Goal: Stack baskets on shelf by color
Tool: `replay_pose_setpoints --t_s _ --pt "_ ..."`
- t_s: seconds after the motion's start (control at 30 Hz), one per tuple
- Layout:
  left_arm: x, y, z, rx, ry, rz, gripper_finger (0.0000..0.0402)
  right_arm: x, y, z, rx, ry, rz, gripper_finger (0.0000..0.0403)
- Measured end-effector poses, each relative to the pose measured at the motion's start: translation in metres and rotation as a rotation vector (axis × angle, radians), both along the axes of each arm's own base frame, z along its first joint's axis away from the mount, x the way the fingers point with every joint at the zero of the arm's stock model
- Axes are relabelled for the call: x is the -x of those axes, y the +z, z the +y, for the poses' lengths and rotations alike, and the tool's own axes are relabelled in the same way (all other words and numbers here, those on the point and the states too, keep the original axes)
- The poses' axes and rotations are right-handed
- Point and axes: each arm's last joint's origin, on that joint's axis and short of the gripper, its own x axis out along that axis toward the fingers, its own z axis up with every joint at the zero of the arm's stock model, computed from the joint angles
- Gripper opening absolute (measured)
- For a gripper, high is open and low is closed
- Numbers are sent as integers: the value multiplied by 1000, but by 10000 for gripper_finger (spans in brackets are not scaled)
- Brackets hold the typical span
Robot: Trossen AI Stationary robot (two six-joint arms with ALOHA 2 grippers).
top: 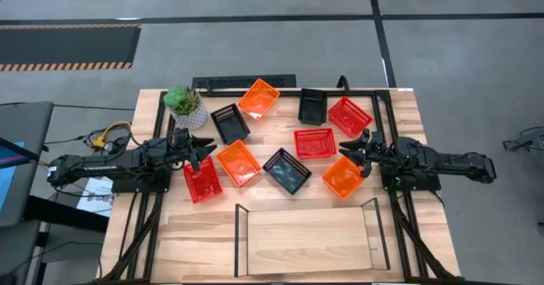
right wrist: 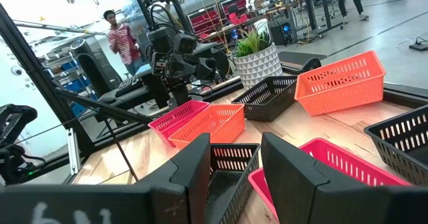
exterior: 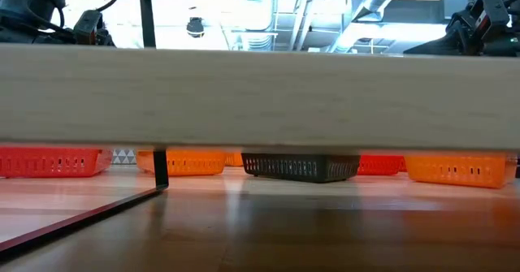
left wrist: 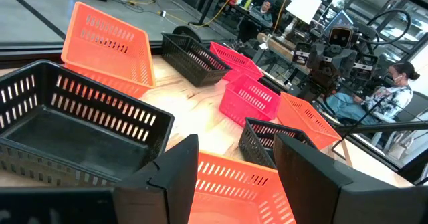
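In the low view, the low light-wood shelf board [exterior: 260, 93] is blocking most of the scene, leaving only the bottoms of the small plastic mesh baskets [exterior: 301, 168] showing. Both arms are being cut off at that picture's top edge. The people beyond the desk can't be made out in that picture.

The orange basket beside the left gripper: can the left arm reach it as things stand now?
Probably yes. The open left gripper hovers right next to the orange basket, with nothing between them, though a red basket lies close beside it.
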Motion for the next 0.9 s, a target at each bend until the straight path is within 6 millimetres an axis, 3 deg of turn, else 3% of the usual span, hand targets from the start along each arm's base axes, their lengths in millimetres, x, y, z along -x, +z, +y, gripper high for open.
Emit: replay_pose_setpoints --t_s 0.5,0.9 --pt "0 0 0 1 0 -1 183 0 0 0 0 0 0 159" --pt "0 0 1 387 85 -166 183 0 0 0 0 0 0 159"
